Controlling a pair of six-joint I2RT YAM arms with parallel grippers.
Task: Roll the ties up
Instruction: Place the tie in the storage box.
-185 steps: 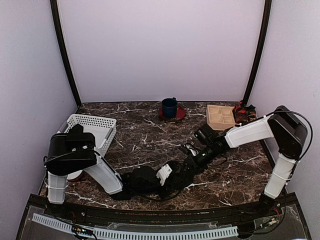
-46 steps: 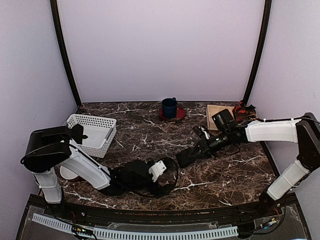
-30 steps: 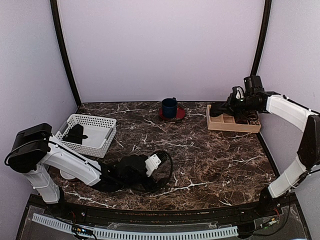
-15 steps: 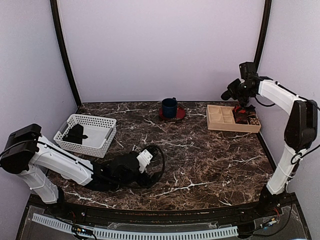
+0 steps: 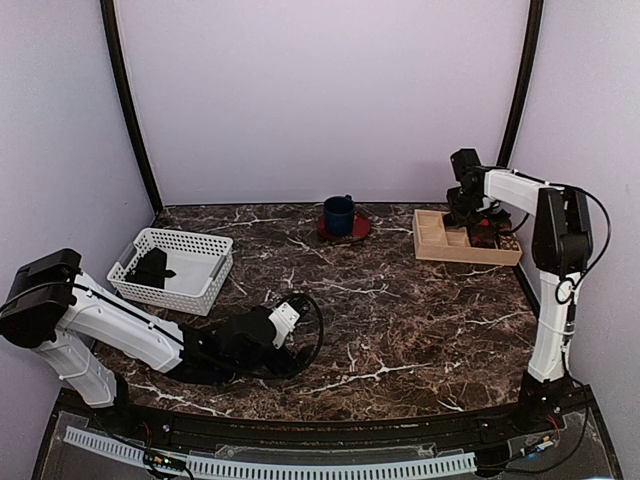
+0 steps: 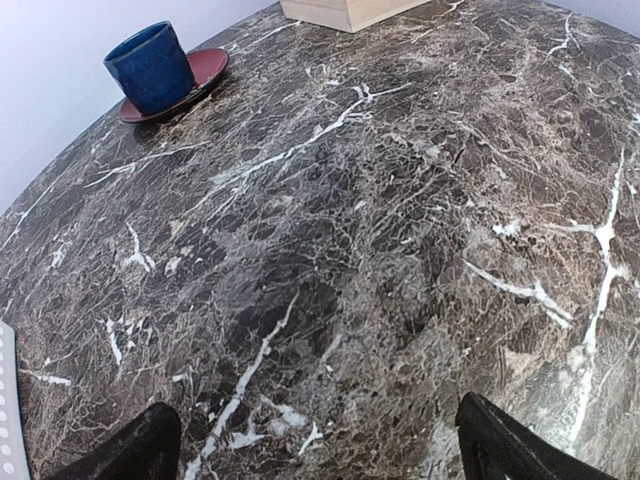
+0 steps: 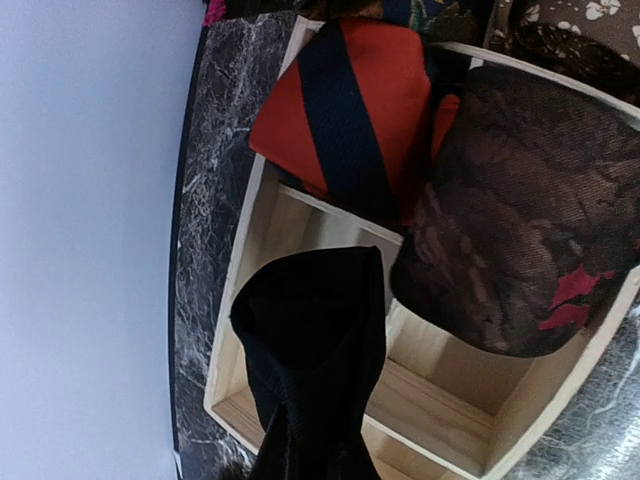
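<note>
Right wrist view alone: black tie [image 7: 315, 340] over wooden box [image 7: 440, 400]

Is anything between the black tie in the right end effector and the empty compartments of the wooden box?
Nothing visible does. The right end effector, shut on the black tie, holds it over empty compartments of the wooden box. The red striped tie and the dark patterned roll lie in neighbouring compartments, beside its path.

Open marble table [image 5: 420, 320] between white basket [image 5: 185, 240], blue mug [image 5: 339, 214], wooden tray [image 5: 432, 250].
</note>
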